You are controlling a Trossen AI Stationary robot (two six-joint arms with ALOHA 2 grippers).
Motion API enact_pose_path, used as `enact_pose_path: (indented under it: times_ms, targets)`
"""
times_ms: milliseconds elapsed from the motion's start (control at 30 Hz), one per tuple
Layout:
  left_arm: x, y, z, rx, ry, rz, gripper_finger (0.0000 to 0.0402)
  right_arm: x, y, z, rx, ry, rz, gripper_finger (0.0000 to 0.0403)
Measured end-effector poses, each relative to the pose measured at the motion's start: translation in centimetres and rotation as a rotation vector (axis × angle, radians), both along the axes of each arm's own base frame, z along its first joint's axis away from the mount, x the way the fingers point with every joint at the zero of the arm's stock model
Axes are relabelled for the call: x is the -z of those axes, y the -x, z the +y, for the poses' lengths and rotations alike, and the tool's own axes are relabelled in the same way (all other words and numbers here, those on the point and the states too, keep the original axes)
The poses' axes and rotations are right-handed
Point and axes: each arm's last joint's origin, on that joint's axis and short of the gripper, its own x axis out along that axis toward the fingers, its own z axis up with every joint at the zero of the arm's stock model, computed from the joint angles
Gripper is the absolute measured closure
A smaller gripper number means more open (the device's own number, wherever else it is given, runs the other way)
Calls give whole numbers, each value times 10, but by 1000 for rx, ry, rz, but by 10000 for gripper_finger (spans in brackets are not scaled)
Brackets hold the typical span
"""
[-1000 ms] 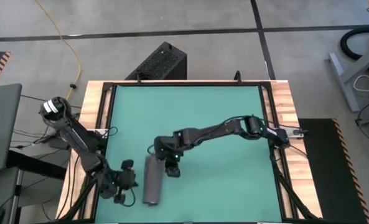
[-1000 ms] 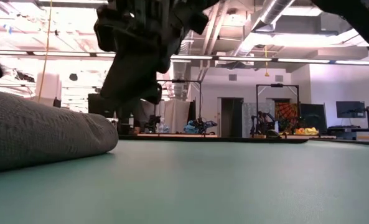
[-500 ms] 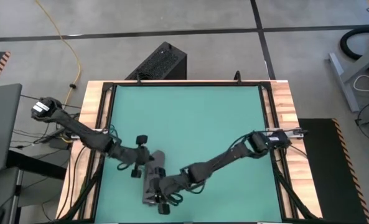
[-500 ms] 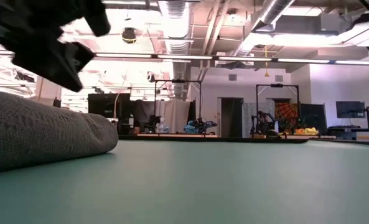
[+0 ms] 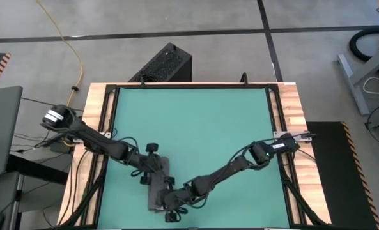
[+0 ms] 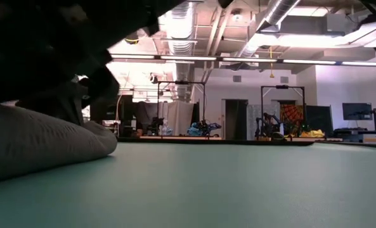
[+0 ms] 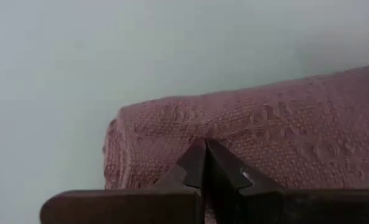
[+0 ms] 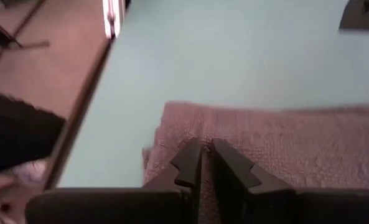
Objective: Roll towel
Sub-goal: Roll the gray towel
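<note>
Towel (image 5: 157,186) rolled up, lying near front-left of green table (image 5: 208,121). Left gripper (image 5: 152,171) down on far end of roll, fingers (image 7: 196,163) pressed together, tips touching cloth. Right gripper (image 5: 171,203) down on near end, fingers (image 8: 187,160) almost together, tips on cloth too. Compared w/ half a sec ago: left gripper moved a bit closer onto roll, right about same spot, roll same place

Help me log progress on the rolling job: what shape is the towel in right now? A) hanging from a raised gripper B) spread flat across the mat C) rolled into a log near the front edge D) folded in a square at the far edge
C: the towel lies as a rolled log on the mat near its front edge, with the left gripper and right gripper down at its two ends.
</note>
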Motion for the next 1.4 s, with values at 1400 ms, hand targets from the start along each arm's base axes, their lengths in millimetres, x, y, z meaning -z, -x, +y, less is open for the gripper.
enact_pose_path:
  times_ms: [1400]
  targets:
    - [-2,27,-49,92,126,25,401,-3,8,4,-143,-39,90,343]
